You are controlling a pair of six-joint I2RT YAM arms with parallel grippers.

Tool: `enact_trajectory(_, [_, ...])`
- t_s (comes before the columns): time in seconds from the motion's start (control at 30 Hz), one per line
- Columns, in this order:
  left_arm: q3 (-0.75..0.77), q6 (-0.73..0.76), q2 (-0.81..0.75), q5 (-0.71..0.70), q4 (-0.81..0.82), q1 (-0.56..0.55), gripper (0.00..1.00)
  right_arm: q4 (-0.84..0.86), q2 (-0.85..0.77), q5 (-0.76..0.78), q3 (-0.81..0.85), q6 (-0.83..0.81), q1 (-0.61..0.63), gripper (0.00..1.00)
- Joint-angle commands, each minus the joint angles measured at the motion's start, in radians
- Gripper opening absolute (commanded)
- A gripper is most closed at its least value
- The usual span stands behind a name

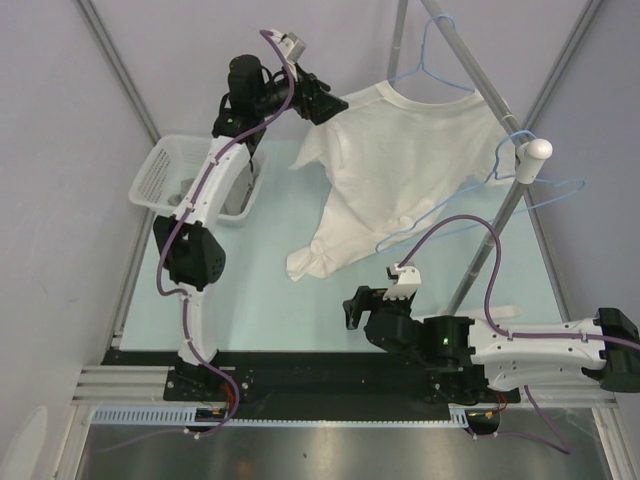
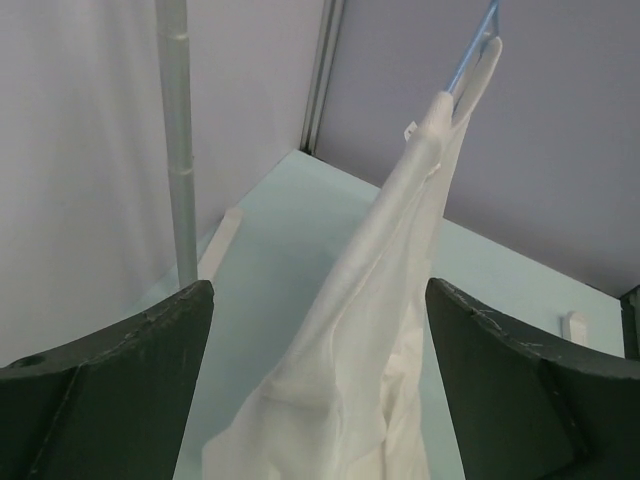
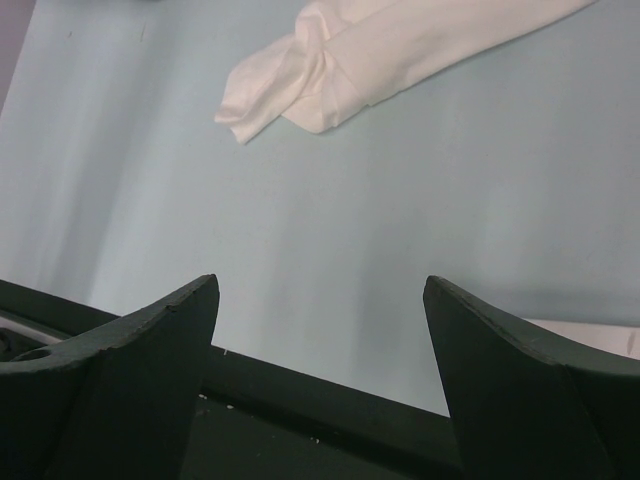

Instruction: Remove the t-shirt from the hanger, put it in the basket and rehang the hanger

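Tool point(image 2: 318, 290) on the left arm is sitting raised over the far-left part of the bench point(image 1: 300, 320), jaws spread wide, gripping nothing. White t-shirt point(image 1: 400, 150) is hanging straight ahead of it. Cloth is showing between the two fingers point(image 2: 120, 380) in the wrist view but is not getting pinched. From above, this tool is sitting just beside the sleeve on the shirt's left-edge side; can't tell whether a finger is brushing the fabric. Right tool point(image 3: 320, 285) is hovering low by the near edge, right of centre, also wide open and empty.

Shirt is hanging on the blue wire hanger point(image 2: 477, 40) toward the far edge. Collar is sitting up on the wire, body is draping down toward the near-left, and the lowest corner is lying bunched on the bench around the middle. Hanger is appearing to hook over a slanted metal pole point(image 1: 482, 80). White basket point(image 1: 150, 170) is sitting at the far-left corner.

Handling, as a judgement: shirt is looking light, thin and limp, so it is going to fold and stretch rather than push, and tugging it is likely going to swing the light hanger. Best hold is looking like the shoulder or sleeve next to the left tool, pinching a doubled fold and peeling that shoulder off the wire end. Bunched corner on the bench is offering an easy second hold for the right tool.
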Motion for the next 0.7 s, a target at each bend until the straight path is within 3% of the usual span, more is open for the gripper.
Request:
enact_trajectory(0.0, [0.012,0.009,0.005,0.055,0.051,-0.024,0.91,-0.02,-0.024,0.053,0.0,0.027,0.007,0.88])
enact_trajectory(0.1, [0.023,0.113,0.008,0.078,-0.086,-0.065,0.84,-0.015,-0.021,0.054,0.0,0.021,0.005,0.89])
enact_trajectory(0.2, [-0.016,0.198,-0.022,0.078,-0.163,-0.105,0.67,-0.015,-0.016,0.054,0.002,0.021,0.005,0.88])
enact_trajectory(0.23, [-0.035,0.206,-0.036,0.06,-0.168,-0.11,0.59,-0.017,-0.014,0.051,0.0,0.022,0.007,0.89])
enact_trajectory(0.4, [-0.193,0.25,-0.162,0.041,-0.154,-0.146,0.45,-0.019,-0.013,0.05,0.002,0.025,0.005,0.88])
enact_trajectory(0.5, [-0.236,0.276,-0.209,0.003,-0.188,-0.172,0.29,-0.019,-0.014,0.047,0.006,0.019,0.009,0.88])
enact_trajectory(0.67, [-0.268,0.278,-0.26,0.005,-0.246,-0.212,0.22,-0.02,-0.016,0.045,0.008,0.021,0.012,0.88])
